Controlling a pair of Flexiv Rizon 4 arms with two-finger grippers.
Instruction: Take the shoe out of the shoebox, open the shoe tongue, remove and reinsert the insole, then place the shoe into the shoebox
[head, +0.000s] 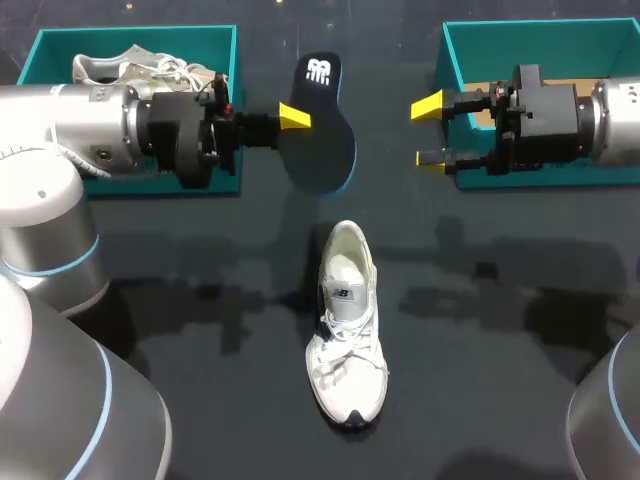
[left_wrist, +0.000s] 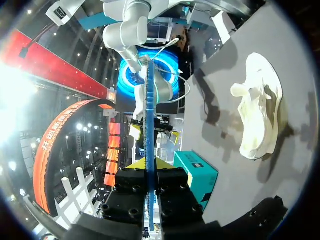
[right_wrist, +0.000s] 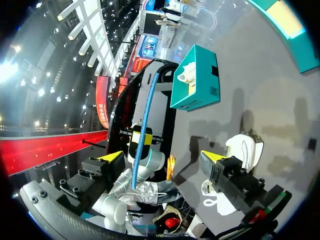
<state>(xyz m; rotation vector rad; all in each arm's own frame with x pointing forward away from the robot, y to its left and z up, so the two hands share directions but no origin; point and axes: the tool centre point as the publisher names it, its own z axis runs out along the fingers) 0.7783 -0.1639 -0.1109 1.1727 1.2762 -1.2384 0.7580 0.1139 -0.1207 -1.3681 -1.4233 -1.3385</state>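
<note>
Head view shows the left gripper (head: 296, 118) clamped on the side edge of a dark insole (head: 322, 135), both yellow tips pressed to it. The insole is held clear of the table (head: 480, 400), broad face up, between the two shoeboxes. The right gripper (head: 430, 132) hangs facing it from the other side, apart from it, fingers spread wide with nothing between them.

The white shoe (head: 347, 325) lies near the middle of the table, sole down, toe toward the robot's edge, heel opening toward the insole, laces loose. The left shoebox (head: 215, 110) sits at the far left corner with a second shoe (head: 140, 68) inside. The right shoebox (head: 470, 40) sits at the far right corner, partly hidden by the right arm.

In the left wrist view the insole (left_wrist: 150, 145) runs edge-on as a thin blue line straight out from the left gripper (left_wrist: 150, 165). The shoe (left_wrist: 257, 115) lies off to one side on the table.

In the right wrist view the right gripper (right_wrist: 162, 156) stands open with the insole (right_wrist: 146, 125) edge-on ahead of it, the shoe (right_wrist: 242, 147) beside one finger and the left shoebox (right_wrist: 197, 95) farther off
</note>
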